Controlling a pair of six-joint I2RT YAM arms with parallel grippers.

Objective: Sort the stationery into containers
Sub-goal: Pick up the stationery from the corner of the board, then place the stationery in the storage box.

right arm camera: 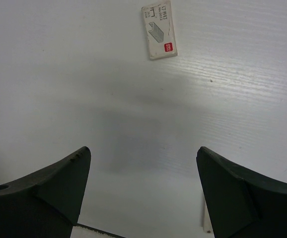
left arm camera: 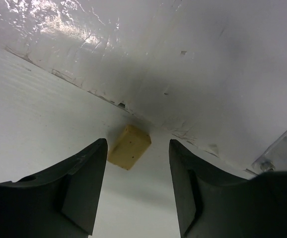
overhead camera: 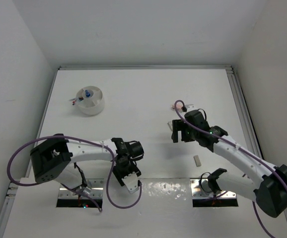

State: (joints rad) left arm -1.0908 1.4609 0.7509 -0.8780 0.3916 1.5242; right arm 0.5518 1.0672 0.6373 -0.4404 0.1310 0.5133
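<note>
Beyond the right arm (overhead camera: 233, 151), pink eraser (overhead camera: 176, 105), partly hidden.

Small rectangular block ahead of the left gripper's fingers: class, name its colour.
Tan block; left wrist view shows it best.

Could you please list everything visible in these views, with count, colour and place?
Bowl: one, white, far left of the table.
Bottle: one, blue-capped, inside the bowl.
Pen: one, reddish, over the bowl's left rim.
Pink eraser: one, pink, centre right.
Staple box: one, white with a red mark, ahead of the right jaws.
White block: one, white, near right.
Tan block: one, tan, ahead of the left jaws.
Table: one, white.
Left arm: white and black, jaws open.
Right arm: white and black, jaws open.
</note>
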